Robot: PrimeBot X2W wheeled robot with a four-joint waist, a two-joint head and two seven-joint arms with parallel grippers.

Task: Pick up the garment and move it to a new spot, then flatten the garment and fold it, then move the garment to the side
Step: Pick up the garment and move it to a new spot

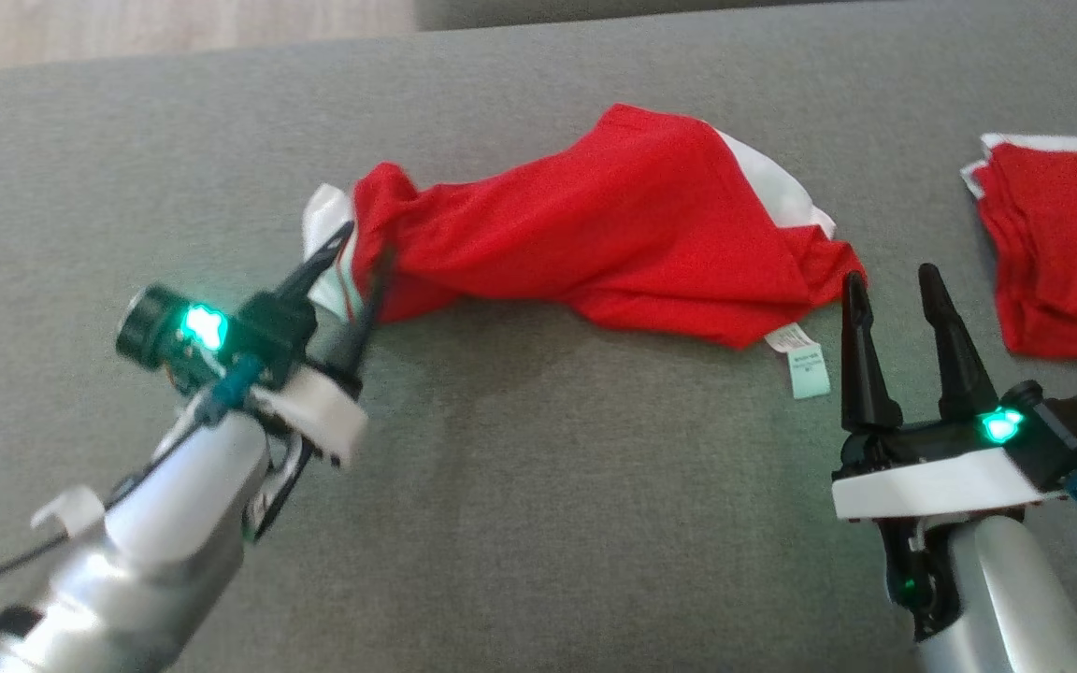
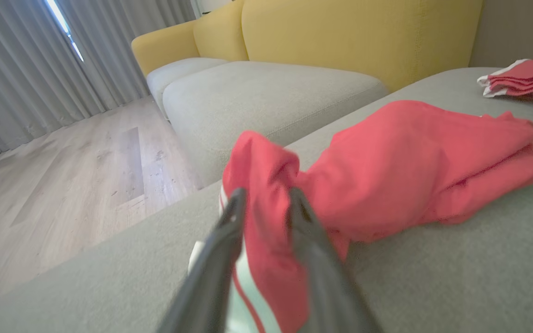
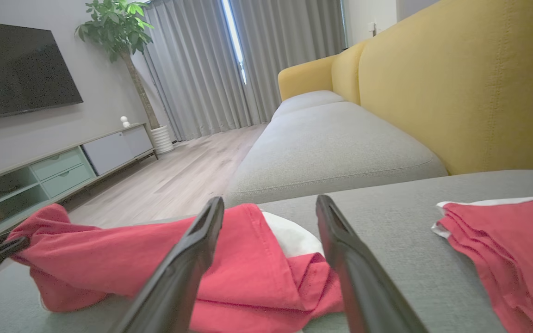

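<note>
On the grey cushion (image 1: pixel 538 523), a red garment (image 1: pixel 613 215), unfolded and rumpled, stretched in a long ridge from left to right across the middle of the head view. White panel (image 1: pixel 772 178) at its far right edge, more white at its left end. Small pale label (image 1: pixel 805 360) trailing onto the cushion from the near right hem.

Left tool (image 1: pixel 366 245) at the garment's left end, tilted, opened only a narrow way, with red and white cloth in the gap. In the left wrist view, cloth filling the space between the two dark fingers (image 2: pixel 315 240) and bunched up beyond their tips. Impossible to tell whether pinched or merely lying there.

Right tool (image 1: pixel 891 276) at the garment's right end, spread wide, nothing in the gap. Its left fingertip right at the red hem, touching or only beside it, not clear which. Its right fingertip over bare cushion.

To the right, apart from the garment, a folded red pile (image 1: pixel 1062 243) with white edging, flat on the same cushion and cut off by the frame edge.

Beyond the cushion, in the wrist views, a pale grey seat with a yellow sofa back (image 3: pixel 456 92), a wooden floor (image 2: pixel 63 185) and grey curtains (image 3: pixel 201 69).
</note>
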